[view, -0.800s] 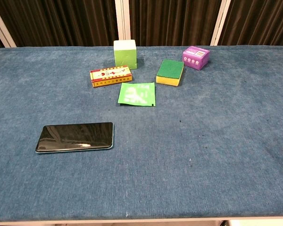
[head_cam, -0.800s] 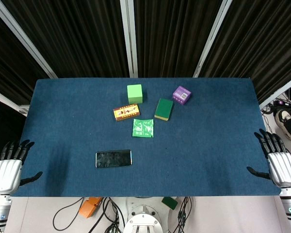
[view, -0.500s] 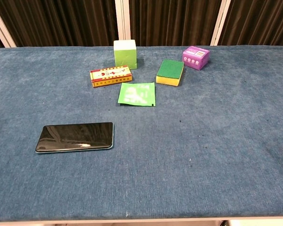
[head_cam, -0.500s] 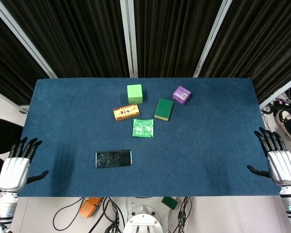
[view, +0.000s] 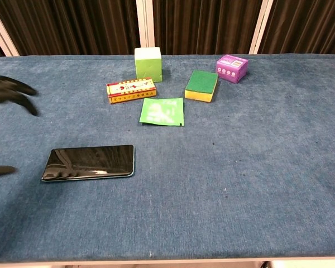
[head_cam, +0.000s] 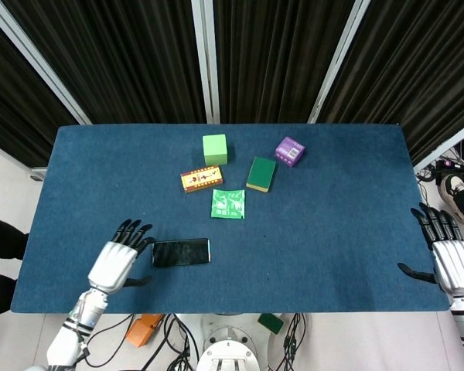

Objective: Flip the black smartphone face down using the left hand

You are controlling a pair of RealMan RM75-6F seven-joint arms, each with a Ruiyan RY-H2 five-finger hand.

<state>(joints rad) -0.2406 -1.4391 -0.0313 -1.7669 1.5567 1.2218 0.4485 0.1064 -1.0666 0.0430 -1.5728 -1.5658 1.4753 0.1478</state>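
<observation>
The black smartphone (head_cam: pixel 181 253) lies flat with its glossy screen up near the table's front left, also plain in the chest view (view: pixel 89 162). My left hand (head_cam: pixel 117 263) hovers just left of the phone's short end, fingers spread and holding nothing. In the chest view only its dark fingers (view: pixel 11 90) and thumb tip show at the left edge. My right hand (head_cam: pixel 448 259) stays open off the table's right edge, far from the phone.
Further back on the blue table (head_cam: pixel 332 216) stand a light green cube (head_cam: pixel 214 148), a red and yellow box (head_cam: pixel 201 179), a green packet (head_cam: pixel 228 203), a green and yellow sponge (head_cam: pixel 261 173) and a purple box (head_cam: pixel 290 151).
My left hand has swept in from beyond the table's left edge to just beside the phone. The phone and the right hand have barely moved.
</observation>
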